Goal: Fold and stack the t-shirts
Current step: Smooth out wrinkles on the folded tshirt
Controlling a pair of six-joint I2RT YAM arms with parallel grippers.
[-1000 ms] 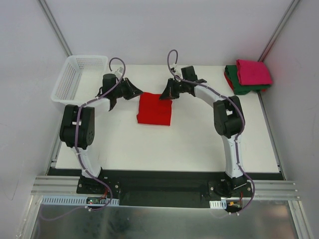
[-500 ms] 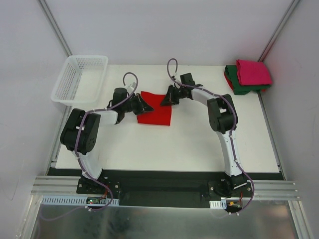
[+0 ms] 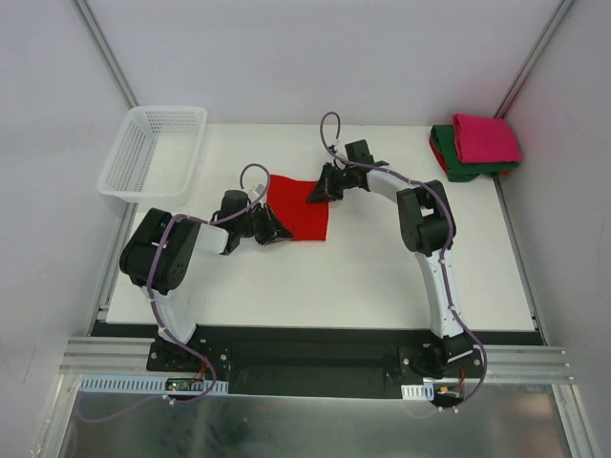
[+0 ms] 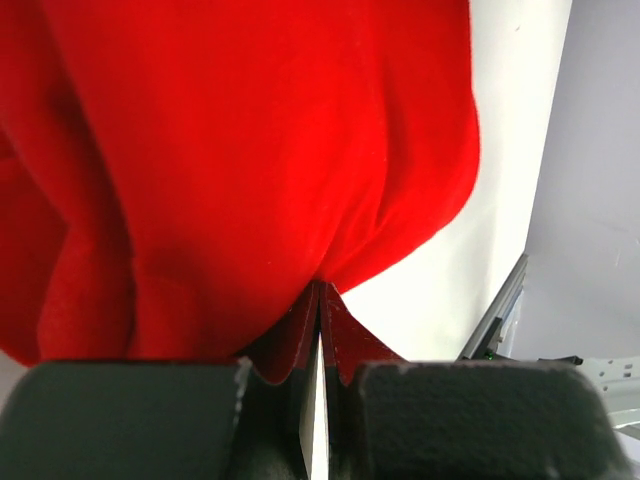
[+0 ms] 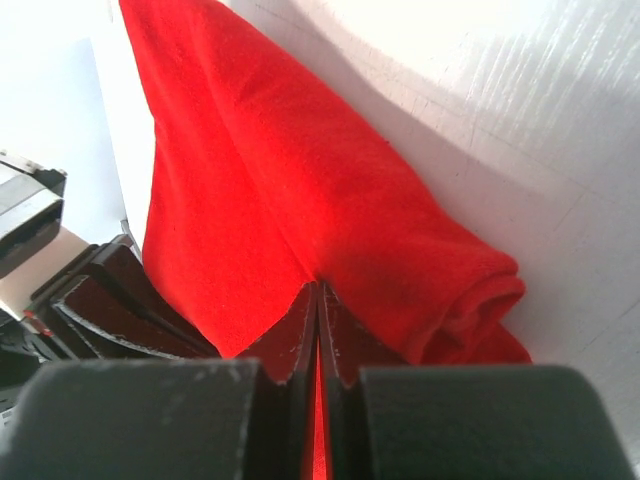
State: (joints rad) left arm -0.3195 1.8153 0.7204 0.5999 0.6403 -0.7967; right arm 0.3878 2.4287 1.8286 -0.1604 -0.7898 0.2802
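**Top view:** red t-shirt [image 3: 301, 215] lies as a folded block mid-worktop [image 3: 382, 267], a bit left of centre. Left tool [image 3: 276, 232] is at its near-left corner. Right tool [image 3: 314, 197] is on its far edge. Pink t-shirt [image 3: 487, 136] sits folded on green t-shirt [image 3: 451, 160] in the far-right corner, well apart from the red one. White basket [image 3: 119, 172] is far left.

**Left wrist:** left tool [image 4: 318, 292] is clenched, tips at the red t-shirt [image 4: 250, 150]. Cloth fans out from the tips, with bare worktop to the right. Can't tell how many layers, if any, are in the bite.

**Right wrist:** right tool [image 5: 318, 290] is also clenched, tips at the red t-shirt [image 5: 300, 180] just beside a thick rolled fold edge on the right. Layer count is unclear here too.

**My read:** three shirts are done and red is the last. I can't tell what the step in hand is: smoothing the folded shirt flat, a final fold, or the carry to the stack.

To carry it to the stack well:
- Raise both tools together at matched height and speed.
- Hold their spacing fixed so the block neither stretches nor sags.
- If the grips sit roughly on a diagonal, expect the free corners to droop. Stay low over the worktop.
- If only the top layer is caught, the fold will open on lift. Watch for that early.
- Land it square on the pink t-shirt and release both sides at once.
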